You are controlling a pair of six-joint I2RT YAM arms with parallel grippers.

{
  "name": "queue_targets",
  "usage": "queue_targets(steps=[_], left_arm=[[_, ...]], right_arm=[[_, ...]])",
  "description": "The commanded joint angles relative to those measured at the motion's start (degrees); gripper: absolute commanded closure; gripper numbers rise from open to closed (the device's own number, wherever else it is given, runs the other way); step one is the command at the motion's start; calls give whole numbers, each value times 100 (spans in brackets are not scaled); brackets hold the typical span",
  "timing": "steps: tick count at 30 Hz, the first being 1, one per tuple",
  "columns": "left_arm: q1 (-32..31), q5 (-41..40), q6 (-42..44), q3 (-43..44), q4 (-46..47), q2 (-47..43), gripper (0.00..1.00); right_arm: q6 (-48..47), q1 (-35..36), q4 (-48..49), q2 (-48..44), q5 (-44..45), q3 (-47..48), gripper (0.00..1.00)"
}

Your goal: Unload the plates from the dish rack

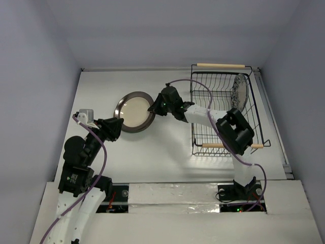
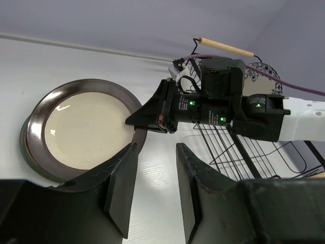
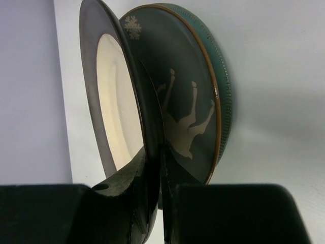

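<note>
Right end effector [image 3: 161, 168] pinches the rim of the dark-rimmed beige plate [image 1: 134, 112], tilted over the brown-grey plate [image 3: 188, 117] and teal plate [image 3: 219, 76] on the worktop [image 1: 167, 152], likely for stacking. Left end effector [image 2: 156, 148] is spread, idle. Floral plate [image 1: 238, 91] stands in the dish rack [image 1: 256, 109].

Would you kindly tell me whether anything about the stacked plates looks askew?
The dark-rimmed beige plate sits tilted, not flat: the right gripper clamps its rim, and it leans away from the brown-grey plate and teal plate stacked beneath.
</note>
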Motion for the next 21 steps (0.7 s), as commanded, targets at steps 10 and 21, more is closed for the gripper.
queue_targets(steps=[10, 21], left_arm=[[-33, -13, -39, -29, 198, -72, 67], [-33, -13, -48, -29, 189, -98, 67]], right_arm=[[-423, 258, 299, -104, 20, 414, 46], [-1725, 487, -1617, -411, 978, 1065, 0]])
